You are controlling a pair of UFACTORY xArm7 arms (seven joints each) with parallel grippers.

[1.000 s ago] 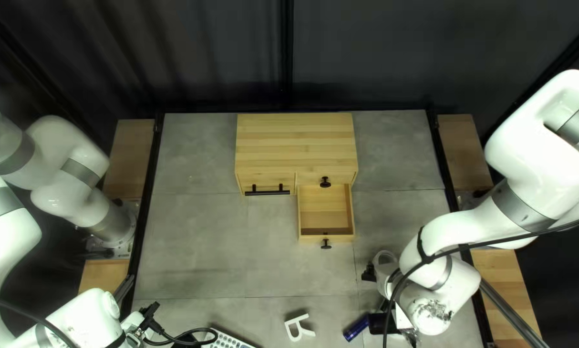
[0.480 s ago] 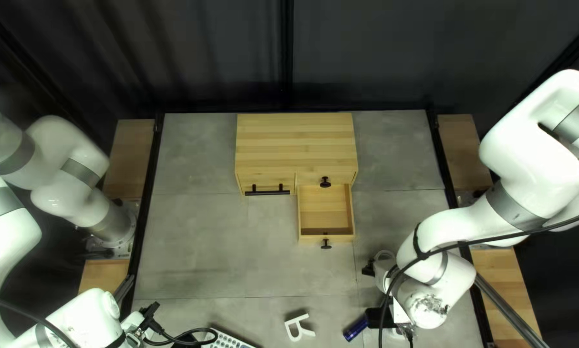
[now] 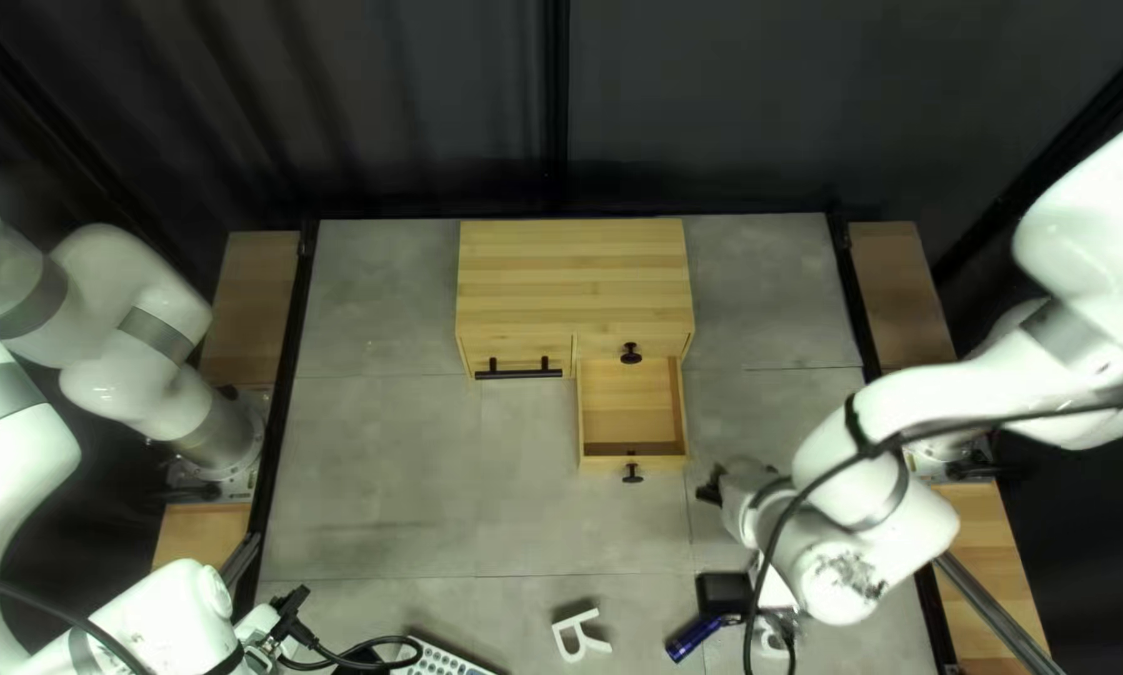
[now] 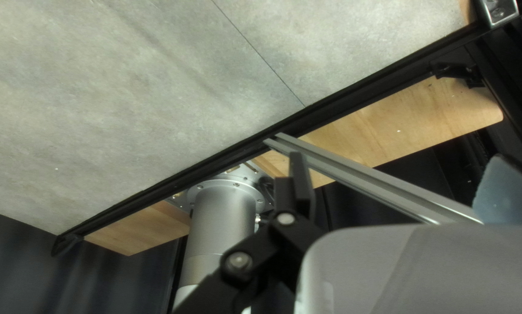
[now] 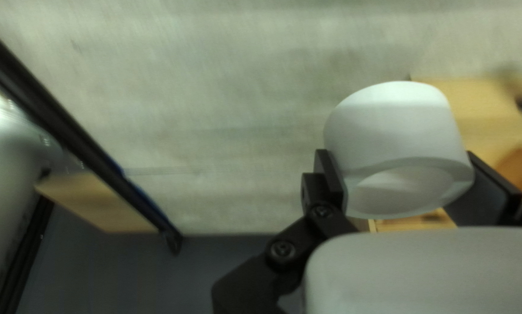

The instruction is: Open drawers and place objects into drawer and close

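Displaced toward the cabinet [image 3: 574,281]: right gripper [image 3: 713,485] | its fingers wide apart, holding white hollow cylinder [image 5: 394,131] between them | cylinder is apart from open drawer [image 3: 601,463] | left gripper [image 3: 289,609]: opening I cannot tell

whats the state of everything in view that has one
lower light-wood drawer: pulled open
upper light-wood drawer: shut
left light-wood front panel: shut
white hollow cylinder: gripped
black boxy object: open or closed, cannot tell
blue cylinder: lying on its side
white letter r: lying flat
right end effector: closed on the cylinder
left end effector: open
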